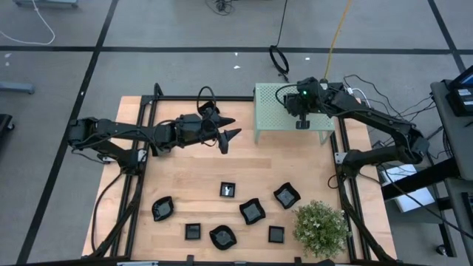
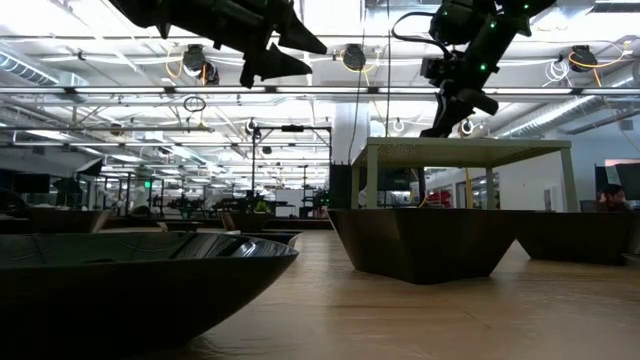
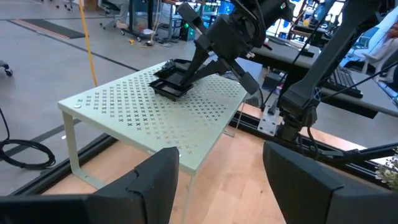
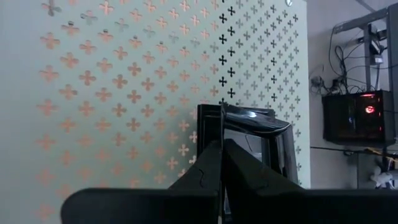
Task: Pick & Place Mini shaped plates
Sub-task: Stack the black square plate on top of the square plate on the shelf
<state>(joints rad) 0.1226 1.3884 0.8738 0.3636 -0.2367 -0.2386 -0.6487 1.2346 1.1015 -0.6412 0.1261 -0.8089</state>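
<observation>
The left gripper point(image 1: 228, 135) is hanging open and empty above the bare wood in the left-middle of the table point(image 1: 185, 185), clear of every dish; in my judgement it is waiting its turn where it cannot knock anything.

Nearer the front edge, seven mini shaped plates point(image 1: 252, 211) are lying loose on the wood in a scattered cluster, some square and some wavy-rimmed, apparently awaiting pickup. Just right of them the small bushy plant point(image 1: 320, 228) is standing at the near right corner.

At the far right, the pale green perforated stand point(image 1: 281, 118) is serving as the drop-off surface. The right gripper point(image 1: 302, 123) is reaching down onto its top with its fingers pinched shut on the rim of a square black plate point(image 3: 172, 81), holding it tilted with one edge near or on the perforated top. The rim pinch is likely chosen because the dish is too shallow to grasp otherwise.

No brand, label or legible writing is showing anywhere on these things.
</observation>
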